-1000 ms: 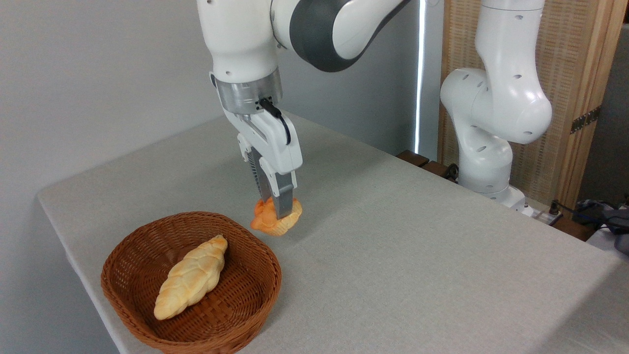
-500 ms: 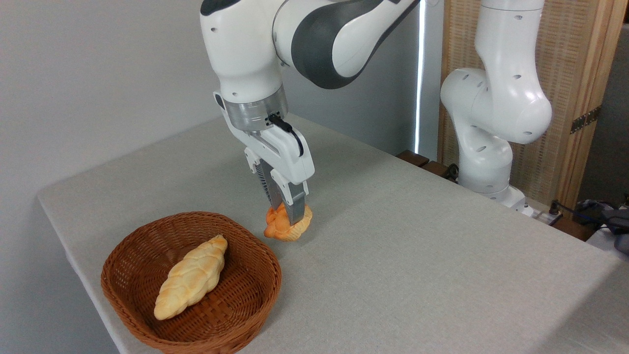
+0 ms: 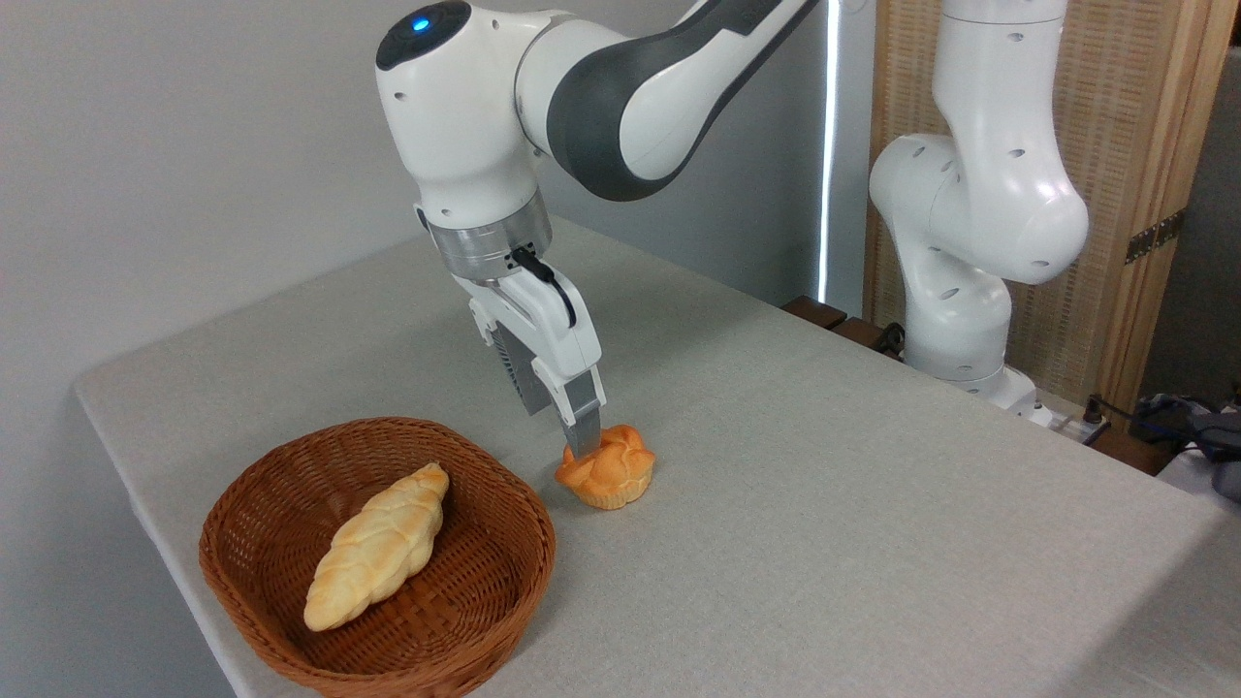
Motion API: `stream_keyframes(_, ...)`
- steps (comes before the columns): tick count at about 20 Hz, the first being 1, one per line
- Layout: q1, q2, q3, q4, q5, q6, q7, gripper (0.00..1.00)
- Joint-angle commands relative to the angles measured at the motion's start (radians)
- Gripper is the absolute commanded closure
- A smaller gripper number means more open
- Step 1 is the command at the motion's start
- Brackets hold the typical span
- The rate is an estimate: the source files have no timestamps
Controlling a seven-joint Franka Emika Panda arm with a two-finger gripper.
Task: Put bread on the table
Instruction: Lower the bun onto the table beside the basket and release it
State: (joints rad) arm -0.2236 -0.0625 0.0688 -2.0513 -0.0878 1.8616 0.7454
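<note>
Sitting far left: wicker basket (image 3: 378,557), brown, round, near the counter's front-left edge.
Basket contents: one long pale yellow braided loaf (image 3: 376,545), lying diagonally on the basket floor.
Counter (image 3: 824,504): light grey-beige cloth-like surface, rounded corner at left.
End effector (image 3: 580,438): tilted, pointing down and to the right, its tip at the upper-left edge of the bread; only the near finger (image 3: 582,419) shows clearly, but the fingers are apart. No finger visibly wraps the bun.
Bread (image 3: 607,467): small round golden-orange bun with knotted top, resting upright on the counter, just right of the basket rim and apart from it.
Arm (image 3: 601,87): white with dark grey joints, blue light on top of the wrist housing, reaching in from upper right.
Far right: arm base (image 3: 955,330) at the counter's back edge, in front of a wooden-framed woven screen (image 3: 1115,145).
</note>
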Motion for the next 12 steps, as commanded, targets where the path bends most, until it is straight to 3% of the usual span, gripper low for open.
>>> stream_keyframes(1, -0.003, -0.008, 0.002, 0.013, 0.005, 0.019, -0.012, 0.00)
stream_keyframes(12, 0.009, -0.013, 0.055, 0.131, 0.003, 0.103, -0.006, 0.00)
